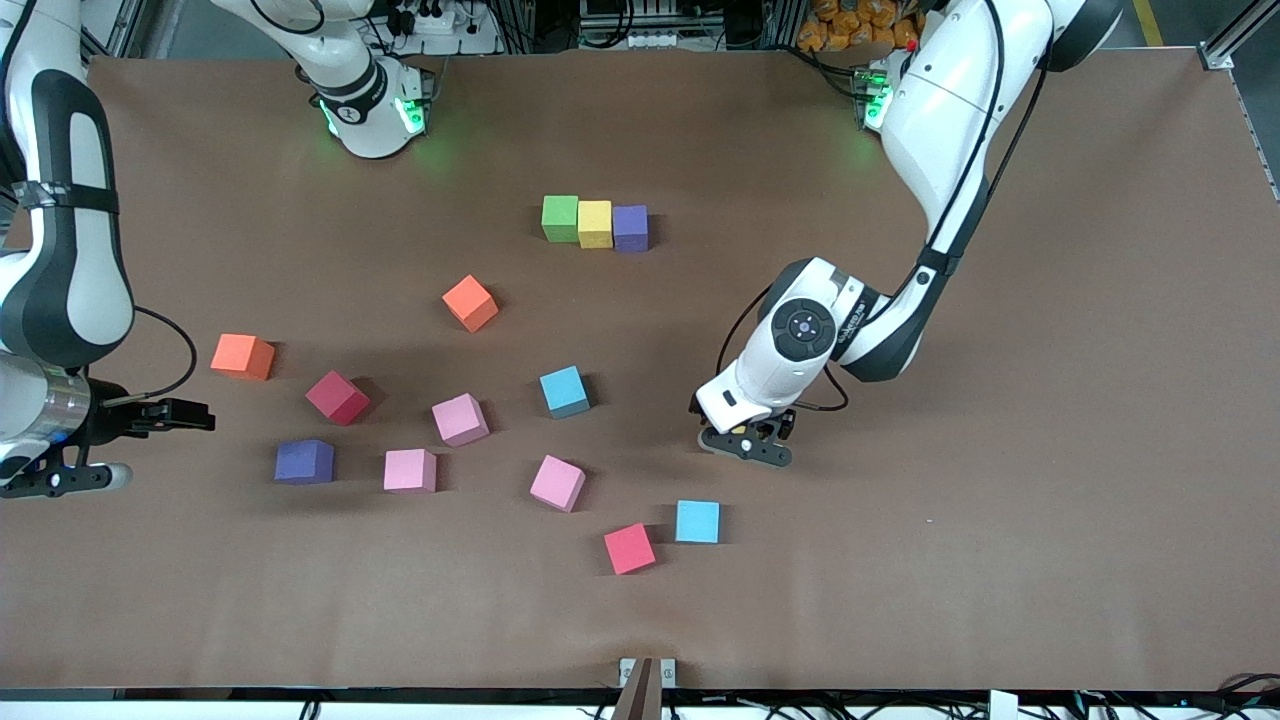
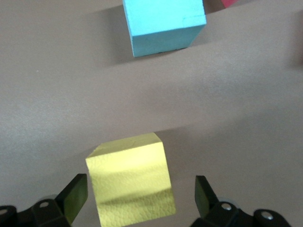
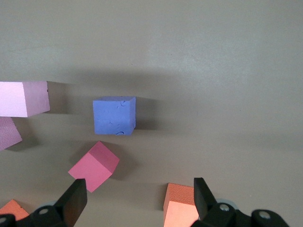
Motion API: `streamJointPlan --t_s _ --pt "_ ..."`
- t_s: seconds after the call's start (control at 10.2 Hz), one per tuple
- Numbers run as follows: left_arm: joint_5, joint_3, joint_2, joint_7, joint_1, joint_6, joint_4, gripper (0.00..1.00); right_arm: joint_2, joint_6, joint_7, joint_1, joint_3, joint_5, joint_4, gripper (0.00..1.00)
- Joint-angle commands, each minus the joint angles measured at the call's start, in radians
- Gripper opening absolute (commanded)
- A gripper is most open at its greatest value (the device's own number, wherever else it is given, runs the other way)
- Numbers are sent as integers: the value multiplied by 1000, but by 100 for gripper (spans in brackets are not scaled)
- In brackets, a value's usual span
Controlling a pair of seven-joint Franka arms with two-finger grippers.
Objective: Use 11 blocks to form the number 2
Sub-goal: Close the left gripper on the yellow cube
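Of the number 2 a single row stands: green (image 1: pixel 560 217), yellow (image 1: pixel 595 223) and purple (image 1: pixel 630 227) blocks, touching side by side. My left gripper (image 1: pixel 748 447) (image 2: pixel 141 189) is low over the table, open, with another yellow block (image 2: pixel 130 182) between its fingers (image 2: pixel 75 194) and a gap on each side. The hand hides this block in the front view. A light blue block (image 1: pixel 697 521) (image 2: pixel 163 26) and a red block (image 1: pixel 629 548) lie nearer the front camera. My right gripper (image 1: pixel 185 413) (image 3: pixel 139 191) hangs open and empty at the right arm's end, by an orange block (image 1: pixel 242 356) (image 3: pixel 182 208).
Loose blocks are scattered mid-table: orange (image 1: pixel 470 302), red (image 1: pixel 337 397) (image 3: pixel 94 165), purple (image 1: pixel 304 462) (image 3: pixel 114 116), light blue (image 1: pixel 565 391), and three pink ones (image 1: pixel 460 418), (image 1: pixel 410 470), (image 1: pixel 557 482). Bare brown table (image 1: pixel 1050 450) stretches toward the left arm's end.
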Motion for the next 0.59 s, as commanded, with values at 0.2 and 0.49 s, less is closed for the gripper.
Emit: streamJointPlan --t_s 0.2,0.49 --pt "10 29 19 61 3 56 15 100 4 -1 -20 -16 11 20 5 100" --pt "-64 29 25 -19 -9 60 22 100 6 1 -20 -16 11 20 5 100"
